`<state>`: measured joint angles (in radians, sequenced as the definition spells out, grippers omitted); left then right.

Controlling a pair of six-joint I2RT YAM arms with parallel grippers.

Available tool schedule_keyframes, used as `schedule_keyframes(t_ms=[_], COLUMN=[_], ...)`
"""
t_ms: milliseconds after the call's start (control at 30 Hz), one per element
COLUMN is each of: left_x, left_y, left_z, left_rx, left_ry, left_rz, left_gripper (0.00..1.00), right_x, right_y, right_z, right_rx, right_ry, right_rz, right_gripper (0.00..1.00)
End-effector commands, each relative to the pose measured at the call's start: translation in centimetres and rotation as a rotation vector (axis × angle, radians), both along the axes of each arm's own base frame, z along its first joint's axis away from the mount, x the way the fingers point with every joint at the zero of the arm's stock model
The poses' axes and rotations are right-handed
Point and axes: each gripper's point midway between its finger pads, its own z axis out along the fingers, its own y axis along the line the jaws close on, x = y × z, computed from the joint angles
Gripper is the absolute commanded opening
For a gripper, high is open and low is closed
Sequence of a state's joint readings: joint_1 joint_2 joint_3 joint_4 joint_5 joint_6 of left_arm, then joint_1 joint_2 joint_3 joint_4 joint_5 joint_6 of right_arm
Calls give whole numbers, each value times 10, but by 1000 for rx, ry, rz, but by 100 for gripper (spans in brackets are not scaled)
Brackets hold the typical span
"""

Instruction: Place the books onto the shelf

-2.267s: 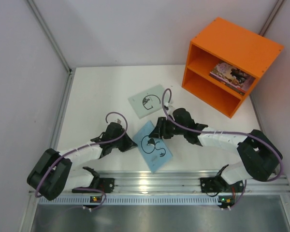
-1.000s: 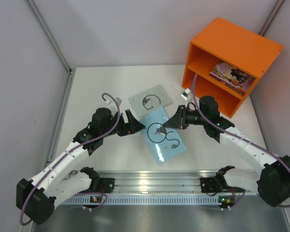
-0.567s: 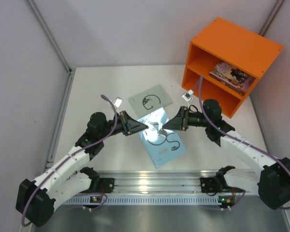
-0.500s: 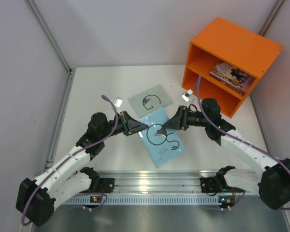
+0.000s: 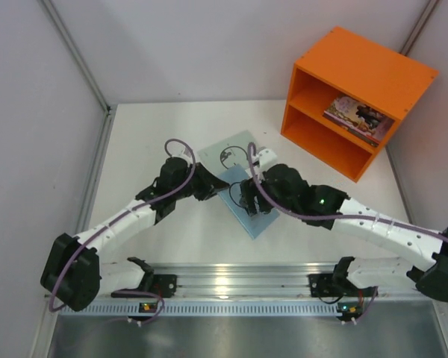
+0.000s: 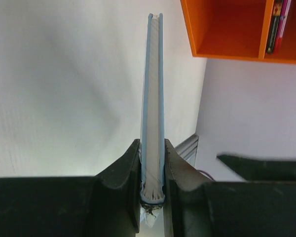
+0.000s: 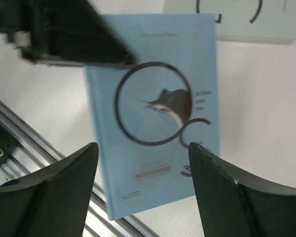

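- Over the middle of the surface [image 5: 142,142], seen from above, the left arm reaches out long and low from its base. The left tool [image 5: 218,189] is clamped on the near-left edge of the light blue book [image 5: 252,222].
- The right arm stretches across from the far right with its wrist bent down. The right tool [image 5: 245,200] hovers above the same cover.
- A pale green book [image 5: 213,155] lies flat just ahead of both tools, partly hidden by them.
- The orange shelf [image 5: 366,63] stands well apart, ahead and to the right of the right tool. A few shelved books [image 5: 358,115] lie in its upper compartment.
- Bare surface lies left of the left tool and between the right tool and the shelf.
- Left wrist view: the blue book shows edge-on, a pale page block between two blue covers, running straight ahead from between the fingers [image 6: 126,168]. Both fingers press on the covers.
- The shelf's open front sits ahead to the right, with book spines at its far end.
- Right wrist view: the two fingers stand wide apart and touch nothing.
- The blue cover, with its black ring and a fish figure, lies ahead between them, slightly blurred.
- The left tool is a dark shape at the cover's upper left edge.
- The green book sits beyond the cover's far edge.
- A metal rail [image 7: 10,153] runs to the left of this tool.
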<state>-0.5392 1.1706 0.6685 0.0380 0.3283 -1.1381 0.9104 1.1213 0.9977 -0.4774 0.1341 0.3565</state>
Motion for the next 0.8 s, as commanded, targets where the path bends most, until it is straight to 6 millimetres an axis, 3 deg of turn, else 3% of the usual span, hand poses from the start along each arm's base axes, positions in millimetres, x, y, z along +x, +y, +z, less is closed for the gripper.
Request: schedule_keyframes(t_ms=[0, 100, 233, 333, 467, 567, 600, 633, 667, 700, 767], left_x=[29, 37, 42, 40, 37, 34, 33, 33, 34, 34, 33], left_y=[-8, -11, -15, -17, -13, -9, -8, -7, -6, -3, 4], left_z=[43, 52, 55, 54, 53, 54, 55, 56, 57, 56, 51], left_rx=[-82, -137, -164, -177, -184, -167, -160, -145, -133, -103, -38], left_ry=[-33, -23, -8, 14, 19, 14, 13, -2, -12, -9, -23], left_rz=[95, 127, 134, 132, 147, 150, 151, 145, 152, 157, 162], left_gripper=[0, 0, 0, 0, 0, 0, 0, 0, 0, 7, 34], right_x=[-2, -12, -12, 5, 17, 19, 21, 23, 24, 25, 29], right_y=[7, 29, 58, 56, 52, 55, 53, 53, 50, 49, 48], right_z=[20, 20, 0, -17, -24, -24, -20, -22, -20, -21, -23], right_rx=[-199, -274, -410, -565, -681, -736, -761, -808, -838, -865, -919], right_ry=[-224, -297, -436, -514, -585, -632, -649, -666, -681, -690, -715], right_rz=[-22, 17, 93, 30, -29, -25, -42, -35, -46, -36, -8], right_gripper=[73, 70, 67, 57, 43, 24, 10, 2, 0, 0, 0])
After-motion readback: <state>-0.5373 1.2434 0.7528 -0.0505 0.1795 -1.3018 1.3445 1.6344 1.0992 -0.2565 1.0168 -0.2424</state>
